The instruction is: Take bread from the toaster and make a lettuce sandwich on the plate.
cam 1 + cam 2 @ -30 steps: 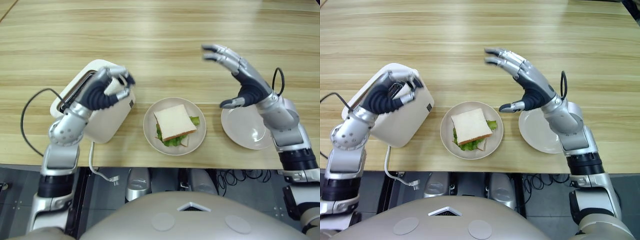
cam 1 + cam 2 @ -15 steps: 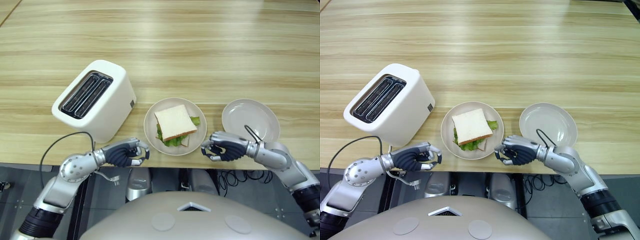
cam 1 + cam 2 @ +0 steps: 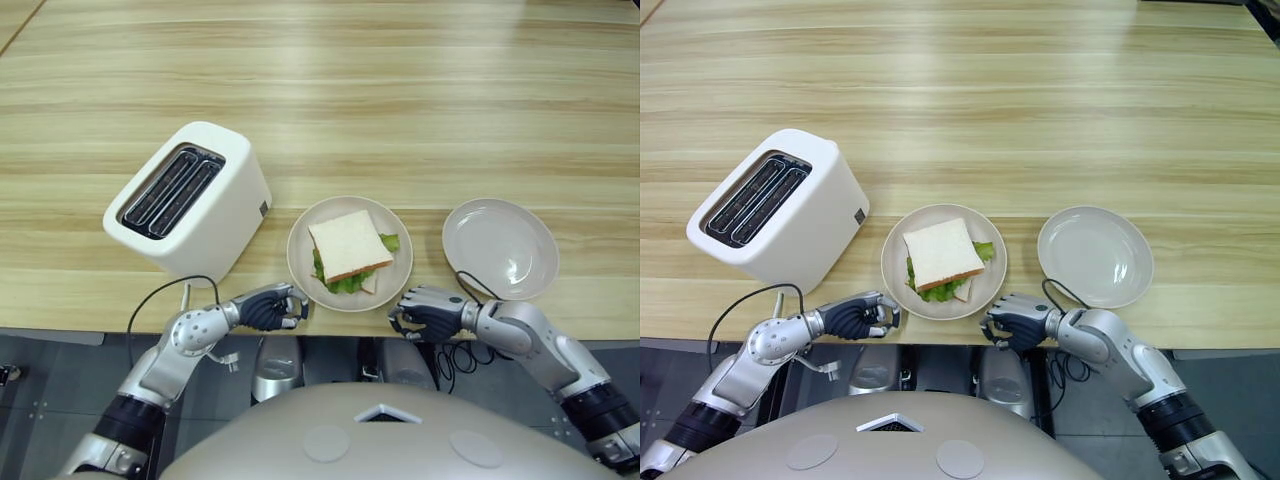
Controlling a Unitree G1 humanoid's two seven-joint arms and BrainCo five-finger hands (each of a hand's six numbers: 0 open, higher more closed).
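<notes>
A sandwich [image 3: 349, 246] of white bread with green lettuce showing at its edges lies on the beige plate [image 3: 302, 268] near the table's front edge. The white toaster [image 3: 190, 200] stands to its left with both slots showing dark. My left hand [image 3: 268, 307] sits at the table's front edge, left of the plate, fingers curled on nothing. My right hand [image 3: 428, 313] is at the front edge right of the plate, also curled and holding nothing.
A second beige plate [image 3: 500, 247] with nothing on it lies right of the sandwich plate. The toaster's cable [image 3: 183, 312] hangs over the front edge by my left arm. Bare wooden tabletop [image 3: 360, 90] stretches behind.
Both hands came down from above the table to its front edge and curled shut; in the last half second they drew a little closer toward the sandwich plate.
</notes>
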